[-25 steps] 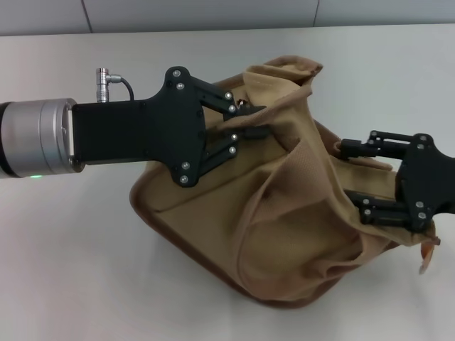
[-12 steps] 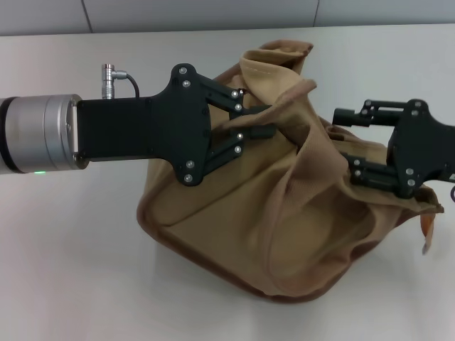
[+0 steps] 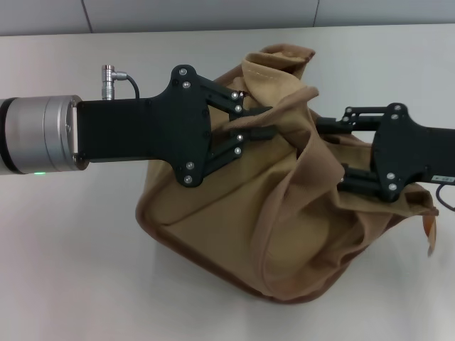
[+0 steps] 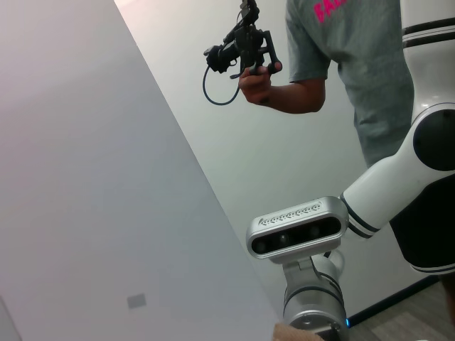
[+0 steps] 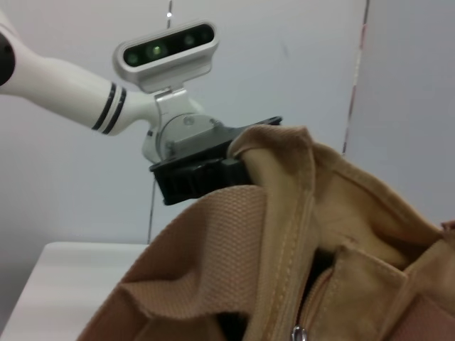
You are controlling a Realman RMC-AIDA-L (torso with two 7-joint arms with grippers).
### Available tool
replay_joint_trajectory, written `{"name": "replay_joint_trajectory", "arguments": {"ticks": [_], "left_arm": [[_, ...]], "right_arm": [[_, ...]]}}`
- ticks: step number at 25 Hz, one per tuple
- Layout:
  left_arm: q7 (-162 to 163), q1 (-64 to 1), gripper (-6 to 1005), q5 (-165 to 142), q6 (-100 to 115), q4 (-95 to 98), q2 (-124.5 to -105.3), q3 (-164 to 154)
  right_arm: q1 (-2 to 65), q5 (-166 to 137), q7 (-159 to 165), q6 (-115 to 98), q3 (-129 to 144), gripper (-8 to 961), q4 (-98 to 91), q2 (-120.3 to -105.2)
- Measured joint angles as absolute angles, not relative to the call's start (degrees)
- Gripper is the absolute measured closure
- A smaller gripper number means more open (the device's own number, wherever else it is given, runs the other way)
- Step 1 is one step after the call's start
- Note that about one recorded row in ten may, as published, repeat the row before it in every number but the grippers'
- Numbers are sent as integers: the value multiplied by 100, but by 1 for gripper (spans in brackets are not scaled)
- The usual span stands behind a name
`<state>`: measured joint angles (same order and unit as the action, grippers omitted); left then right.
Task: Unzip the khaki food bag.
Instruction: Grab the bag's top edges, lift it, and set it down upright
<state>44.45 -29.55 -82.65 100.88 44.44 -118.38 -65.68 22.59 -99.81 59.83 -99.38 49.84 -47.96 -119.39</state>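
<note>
Apparently mid-unzip, the left end effector (image 3: 264, 121) is clamped on the upper edge of the bag (image 3: 284, 234) slumped on the surface (image 3: 71, 249), while the right end effector (image 3: 334, 156), fingers apart in the folds, next needs the zipper pull

bare table (image 3: 71, 270) around the crumpled khaki food bag (image 3: 234, 234), apparently unobstructed

Only lettering in any view: pink capitals on grey T-shirt (image 4: 355, 64) of person in left wrist view, cropped by frame edge; visible part looks like "BA", rest cut off, word cannot be made out. White label on right gripper (image 3: 334, 153) housing in head view, print too small to read. No readable text on khaki food bag (image 3: 284, 220).
</note>
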Motion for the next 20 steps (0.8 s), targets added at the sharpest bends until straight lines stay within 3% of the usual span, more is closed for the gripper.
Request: {"name": "replay_joint_trajectory", "arguments": {"ticks": [8, 16, 20], "left_arm": [[4442, -2953, 913, -8267, 10118, 4448, -11839, -6552], [4438, -2994, 913, -8268, 10123, 4452, -11839, -6550], [4437, -3000, 913, -8268, 10127, 4454, -11838, -6547]], "right_arm": [[2407, -10036, 6121, -9624, 5520, 402, -4811, -11929], [2639, -10499, 6391, -9483, 5712, 626, -4862, -11926], [2663, -10486, 6424, -9395, 5725, 627, -4867, -11943]]}}
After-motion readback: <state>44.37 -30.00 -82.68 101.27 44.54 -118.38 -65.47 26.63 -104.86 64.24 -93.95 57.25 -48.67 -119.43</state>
